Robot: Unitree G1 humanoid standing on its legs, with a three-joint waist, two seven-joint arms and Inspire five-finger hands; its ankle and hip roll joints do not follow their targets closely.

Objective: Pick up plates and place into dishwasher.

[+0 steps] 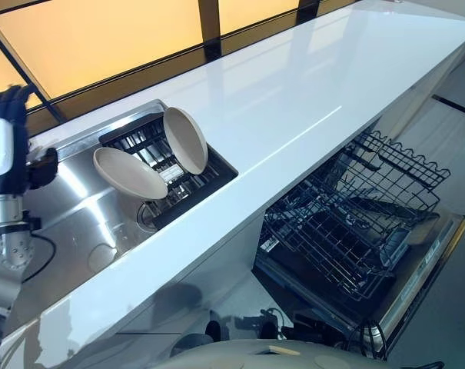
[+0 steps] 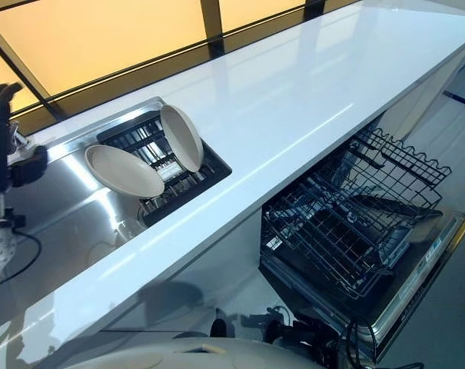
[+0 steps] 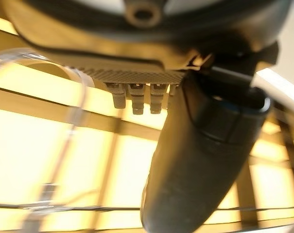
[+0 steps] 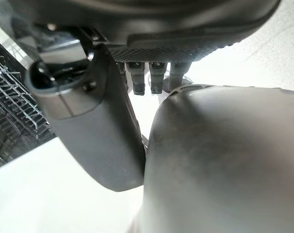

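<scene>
Beside sink (image 1: 78, 223), left hand (image 1: 5, 115) raised, fingers relaxed

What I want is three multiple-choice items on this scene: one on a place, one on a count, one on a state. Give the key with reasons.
1. Where are the plates?
A) on the white counter
B) on the floor
C) in the black rack in the sink

2. How many plates are there?
A) one
B) two
C) four

3. The dishwasher is:
A) open, with its basket pulled out and no plates in it
B) shut
C) open, with plates filling it

Key: C, both plates lean in the rack; B, two beige plates show; A, the door lies down and the wire basket holds no plates.
</scene>
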